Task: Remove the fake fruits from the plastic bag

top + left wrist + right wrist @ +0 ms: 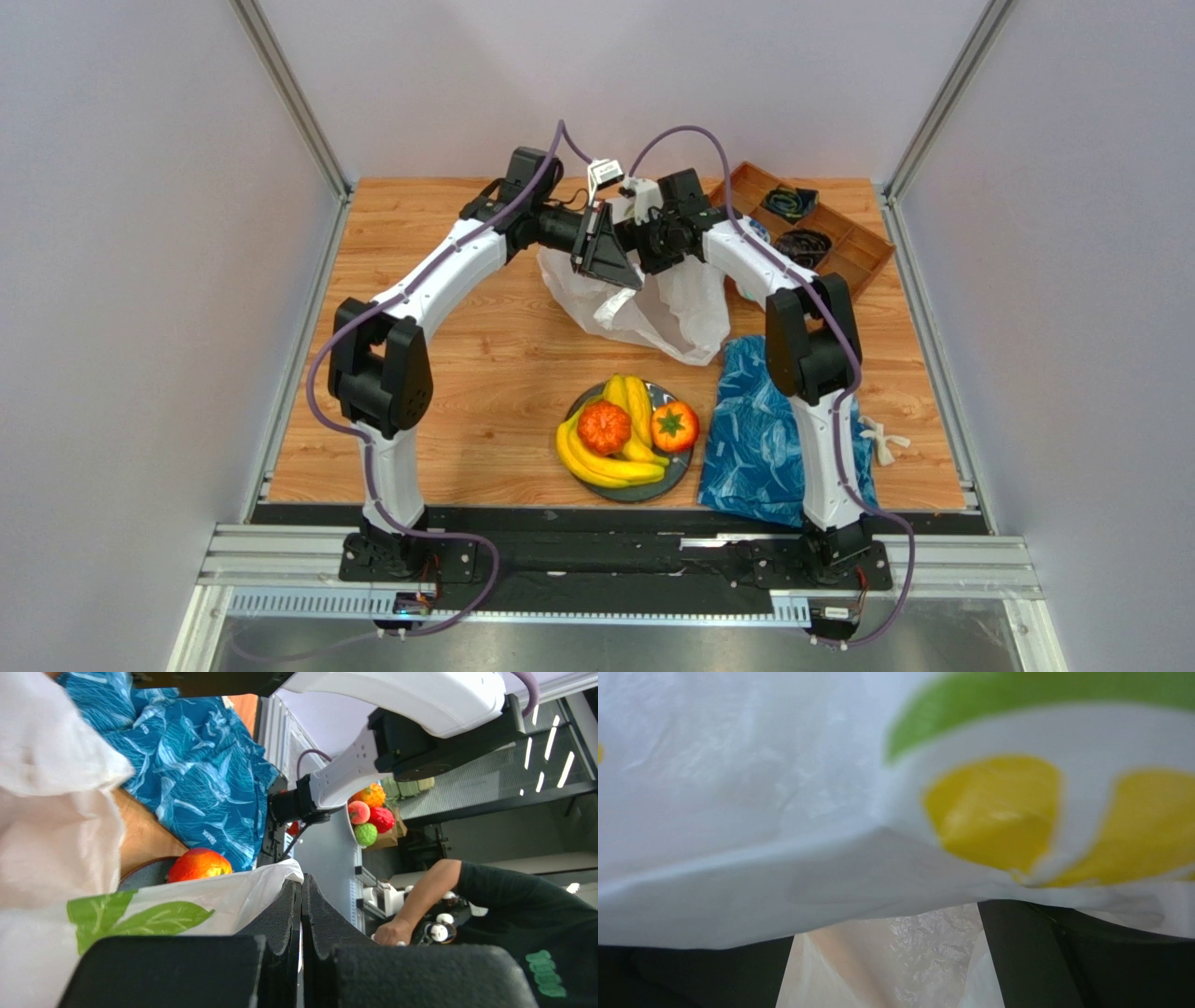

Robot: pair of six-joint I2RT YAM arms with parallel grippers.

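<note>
Seemingly most of the job is done: the fake fruits [627, 431] (banana bunches, a ribbed orange one and a red-orange one) sit heaped on a grey plate [678, 480] at the near middle of the bench [463, 406], out of the plastic bag [659, 311]. The bag hangs limp and flat-looking at the far middle, held up between both arms. Whether anything is left inside, I cannot tell. The left jaws are pressed together on a fold of the bag's film. The right jaws stand wide, with film draped across them but not pinched. The fruits lie well apart from both, nearer the arm bases, beside a blue cloth [765, 420].
</note>
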